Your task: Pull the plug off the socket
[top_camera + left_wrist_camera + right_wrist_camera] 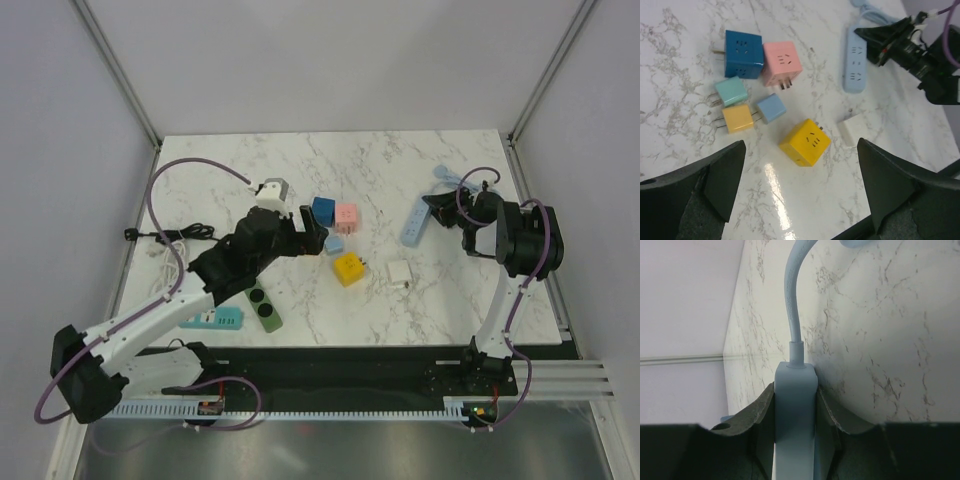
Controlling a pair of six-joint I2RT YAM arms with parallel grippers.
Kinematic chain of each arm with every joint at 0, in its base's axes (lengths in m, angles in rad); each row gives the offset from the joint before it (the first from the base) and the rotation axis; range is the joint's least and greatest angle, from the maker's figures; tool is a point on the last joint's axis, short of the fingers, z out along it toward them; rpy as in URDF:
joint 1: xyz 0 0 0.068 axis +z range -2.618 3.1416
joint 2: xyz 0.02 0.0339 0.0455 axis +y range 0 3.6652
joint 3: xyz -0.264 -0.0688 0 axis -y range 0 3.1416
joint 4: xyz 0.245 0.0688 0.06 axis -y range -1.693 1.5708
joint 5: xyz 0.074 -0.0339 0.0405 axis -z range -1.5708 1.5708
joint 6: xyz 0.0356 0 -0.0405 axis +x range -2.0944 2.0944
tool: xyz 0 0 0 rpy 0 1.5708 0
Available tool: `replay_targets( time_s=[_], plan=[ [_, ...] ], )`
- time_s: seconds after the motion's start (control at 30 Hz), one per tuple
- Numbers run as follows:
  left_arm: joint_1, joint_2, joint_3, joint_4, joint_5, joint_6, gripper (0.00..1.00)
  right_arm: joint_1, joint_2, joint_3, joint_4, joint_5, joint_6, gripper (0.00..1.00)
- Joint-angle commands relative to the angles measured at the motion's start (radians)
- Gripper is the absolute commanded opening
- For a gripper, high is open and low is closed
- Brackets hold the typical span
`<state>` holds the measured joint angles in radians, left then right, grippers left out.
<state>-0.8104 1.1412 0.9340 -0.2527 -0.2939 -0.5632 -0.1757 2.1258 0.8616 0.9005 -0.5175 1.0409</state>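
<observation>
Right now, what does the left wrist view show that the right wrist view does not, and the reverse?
Only the left wrist view: the yellow cube, the pink cube, the dark blue cube and a white adapter, all loose. Only the right wrist view: a close view of the spot where the cable joins the strip. Both: the light blue power strip, held by the right gripper, and the marble table.

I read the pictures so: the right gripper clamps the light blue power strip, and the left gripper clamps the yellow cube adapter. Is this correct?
Not quite. The left gripper clamps nothing: the left wrist view shows it open, with the yellow cube adapter lying free on the table. The right gripper does clamp the light blue power strip.
</observation>
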Motion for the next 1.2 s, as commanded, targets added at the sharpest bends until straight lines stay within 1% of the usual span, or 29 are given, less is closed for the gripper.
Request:
replay_targets(
  time_s=[0.0, 0.03, 0.07, 0.1, 0.13, 0.17, 0.23, 0.27, 0.33, 0.4, 0.43, 0.47, 0.5, 0.53, 0.57, 0.6, 0.63, 0.7, 0.73, 0.77, 0.8, 0.83, 0.87, 0.9, 0.93, 1.0, 1.03, 1.1, 1.17],
  plan=[
    [0.022, -0.102, -0.076, 0.148, 0.107, 0.008, 1.00, 0.012, -0.032, 0.034, -0.115, 0.073, -0.131, 0.39],
    [0.023, -0.121, -0.089, 0.150, 0.116, 0.005, 1.00, 0.013, -0.039, 0.045, -0.159, 0.082, -0.146, 0.49],
    [0.024, -0.141, -0.115, 0.150, 0.124, 0.003, 1.00, 0.015, -0.061, 0.068, -0.254, 0.108, -0.197, 0.55],
    [0.025, -0.170, -0.129, 0.145, 0.142, 0.000, 1.00, 0.021, -0.075, 0.077, -0.300, 0.126, -0.220, 0.62],
    [0.025, -0.185, -0.158, 0.144, 0.151, -0.003, 1.00, 0.022, -0.090, 0.089, -0.339, 0.141, -0.243, 0.78],
    [0.027, -0.198, -0.175, 0.144, 0.160, -0.006, 1.00, 0.024, -0.119, 0.094, -0.406, 0.158, -0.277, 0.84],
    [0.030, -0.238, -0.207, 0.142, 0.183, -0.021, 1.00, 0.030, -0.151, 0.099, -0.465, 0.203, -0.304, 0.98],
    [0.031, -0.253, -0.237, 0.141, 0.187, -0.030, 1.00, 0.031, -0.185, 0.102, -0.529, 0.218, -0.315, 0.98],
    [0.034, -0.306, -0.267, 0.139, 0.194, -0.058, 1.00, 0.042, -0.225, 0.105, -0.596, 0.284, -0.355, 0.98],
    [0.036, -0.340, -0.310, 0.148, 0.202, -0.076, 1.00, 0.056, -0.300, 0.112, -0.722, 0.356, -0.404, 0.98],
    [0.036, -0.362, -0.328, 0.148, 0.202, -0.081, 1.00, 0.070, -0.357, 0.125, -0.771, 0.440, -0.426, 0.98],
    [0.037, -0.371, -0.336, 0.144, 0.205, -0.095, 1.00, 0.079, -0.389, 0.134, -0.876, 0.489, -0.453, 0.98],
    [0.037, -0.379, -0.343, 0.141, 0.211, -0.101, 1.00, 0.088, -0.424, 0.143, -0.940, 0.548, -0.511, 0.98],
    [0.039, -0.388, -0.357, 0.139, 0.214, -0.109, 1.00, 0.114, -0.504, 0.160, -0.997, 0.685, -0.537, 0.98],
    [0.039, -0.394, -0.363, 0.133, 0.225, -0.131, 1.00, 0.131, -0.550, 0.162, -1.084, 0.741, -0.562, 0.98],
    [0.039, -0.399, -0.369, 0.130, 0.231, -0.144, 1.00, 0.148, -0.596, 0.160, -1.116, 0.784, -0.588, 0.98],
    [0.040, -0.402, -0.382, 0.125, 0.240, -0.161, 1.00, 0.171, -0.688, 0.156, -1.144, 0.812, -0.631, 0.98],
    [0.040, -0.409, -0.396, 0.122, 0.272, -0.204, 1.00, 0.220, -0.775, 0.146, -1.202, 0.801, -0.657, 0.98],
    [0.040, -0.408, -0.408, 0.124, 0.285, -0.216, 1.00, 0.260, -0.865, 0.117, -1.206, 0.769, -0.665, 0.98],
    [0.040, -0.409, -0.414, 0.128, 0.314, -0.236, 1.00, 0.275, -0.909, 0.096, -1.194, 0.646, -0.662, 0.98],
    [0.040, -0.409, -0.423, 0.139, 0.329, -0.242, 1.00, 0.294, -0.952, 0.070, -1.183, 0.592, -0.651, 0.98],
    [0.040, -0.408, -0.443, 0.145, 0.341, -0.248, 1.00, 0.330, -1.033, 0.003, -1.163, 0.539, -0.622, 0.98],
    [0.042, -0.411, -0.454, 0.147, 0.361, -0.273, 1.00, 0.346, -1.073, -0.039, -1.119, 0.446, -0.604, 0.98],
    [0.042, -0.417, -0.465, 0.148, 0.374, -0.288, 1.00, 0.358, -1.113, -0.082, -1.097, 0.407, -0.579, 0.98],
    [0.042, -0.423, -0.486, 0.147, 0.389, -0.305, 1.00, 0.384, -1.191, -0.167, -1.059, 0.380, -0.559, 0.98],
    [0.042, -0.452, -0.533, 0.164, 0.436, -0.355, 1.00, 0.445, -1.259, -0.264, -1.049, 0.373, -0.533, 0.98],
    [0.042, -0.463, -0.555, 0.183, 0.453, -0.384, 1.00, 0.456, -1.308, -0.280, -1.078, 0.381, -0.532, 0.98],
    [0.042, -0.488, -0.599, 0.245, 0.490, -0.409, 1.00, 0.472, -1.342, -0.305, -1.123, 0.413, -0.536, 0.98],
    [0.042, -0.524, -0.678, 0.297, 0.510, -0.437, 1.00, 0.472, -1.382, -0.360, -1.140, 0.389, -0.507, 0.98]
  ],
)
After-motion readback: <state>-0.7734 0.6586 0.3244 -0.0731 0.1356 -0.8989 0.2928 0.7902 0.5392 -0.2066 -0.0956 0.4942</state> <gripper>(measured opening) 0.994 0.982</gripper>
